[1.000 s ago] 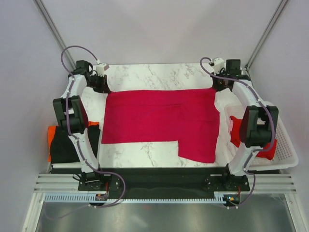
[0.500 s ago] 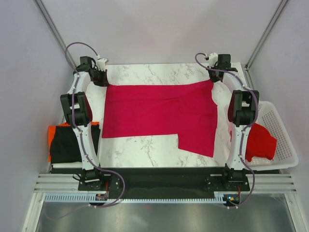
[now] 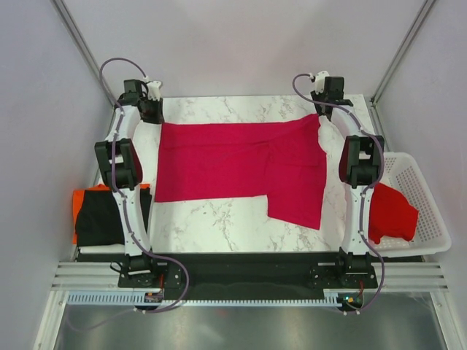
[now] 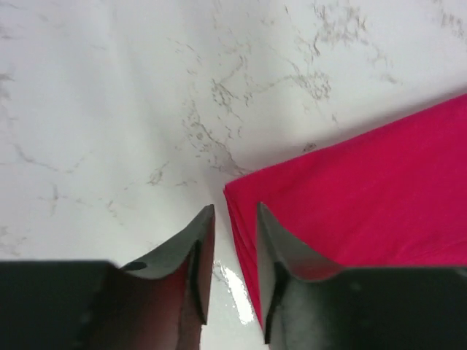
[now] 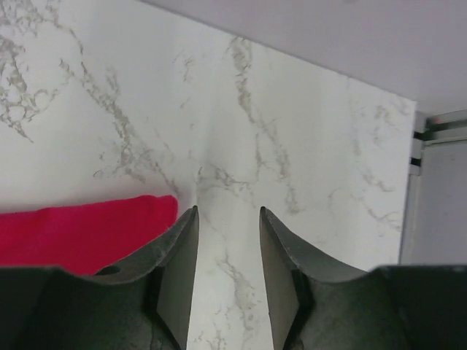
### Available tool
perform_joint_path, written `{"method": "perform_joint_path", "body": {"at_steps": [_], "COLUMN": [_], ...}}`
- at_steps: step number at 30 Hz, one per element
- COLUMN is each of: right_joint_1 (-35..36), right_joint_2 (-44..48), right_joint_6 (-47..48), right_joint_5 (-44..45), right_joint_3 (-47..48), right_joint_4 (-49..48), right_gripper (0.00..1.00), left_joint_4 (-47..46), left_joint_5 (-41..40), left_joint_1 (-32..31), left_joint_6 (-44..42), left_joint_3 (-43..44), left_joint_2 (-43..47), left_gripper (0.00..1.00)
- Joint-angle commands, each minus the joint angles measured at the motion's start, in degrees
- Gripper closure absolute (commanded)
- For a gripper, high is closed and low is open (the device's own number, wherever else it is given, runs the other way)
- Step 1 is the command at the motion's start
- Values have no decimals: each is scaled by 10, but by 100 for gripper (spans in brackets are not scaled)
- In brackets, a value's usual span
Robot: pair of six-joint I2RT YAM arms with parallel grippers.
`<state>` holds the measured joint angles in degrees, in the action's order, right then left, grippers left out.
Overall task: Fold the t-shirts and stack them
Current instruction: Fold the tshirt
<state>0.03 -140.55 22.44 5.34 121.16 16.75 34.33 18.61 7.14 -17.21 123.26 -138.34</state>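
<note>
A crimson-pink t-shirt [image 3: 233, 160] lies spread flat on the marble table [image 3: 233, 109], with one part hanging lower at the front right. My left gripper [image 3: 154, 111] stands at its far left corner. In the left wrist view that gripper [image 4: 234, 207] is slightly open, and the shirt's [image 4: 365, 189] layered edge lies between the fingers on the table. My right gripper [image 3: 321, 107] is at the far right corner. It [image 5: 228, 210] is open over bare marble, the shirt's corner [image 5: 80, 233] just left of its left finger [image 5: 179, 255].
A red t-shirt [image 3: 392, 211] lies in a white lattice basket [image 3: 430, 211] at the right. At the table's front left, a black t-shirt [image 3: 98, 219] sits on an orange one [image 3: 79, 198]. Both arms stretch along the table's sides toward its far edge.
Both arms reached farther back, drawing the shirt's far edge with them. Both grippers, shut on the far corners before, have opened and let go. The right arm covers less of the basket.
</note>
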Motion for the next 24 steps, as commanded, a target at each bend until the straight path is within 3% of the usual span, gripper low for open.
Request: {"method": "perform_joint_path", "body": {"at_steps": [1,5,9,10,14,17,24], "right_joint_1": [-5,-5,-5,-5,14,51,138], "right_joint_2": [86,191,315,340,464,526,702], "right_joint_6": [-26,-24,32,75,138,236,433], "right_joint_5": [47,13,-106,-178,-279,-296,-278], "right_joint_3": [15,-97,-257,-321,-434,-504,-713], "right_joint_4": [-44,-13,50,68,158,255,285], "right_gripper": [53,47,48,50,52,58,55], "left_joint_4": [-43,-20,12,18,56,70,86], "left_joint_5": [-43,-20,2,19,38,40,54], "left_joint_1": [5,4,5,5,3,2,-7], "left_joint_6": [29,-20,-99,-119,-235,-263,-245], "left_joint_3": [23,-79,-197,-222,-353,-413,-476], "left_joint_2": [96,190,284,302,391,432,454], "left_gripper": [61,55,55,57,57,57,58]}}
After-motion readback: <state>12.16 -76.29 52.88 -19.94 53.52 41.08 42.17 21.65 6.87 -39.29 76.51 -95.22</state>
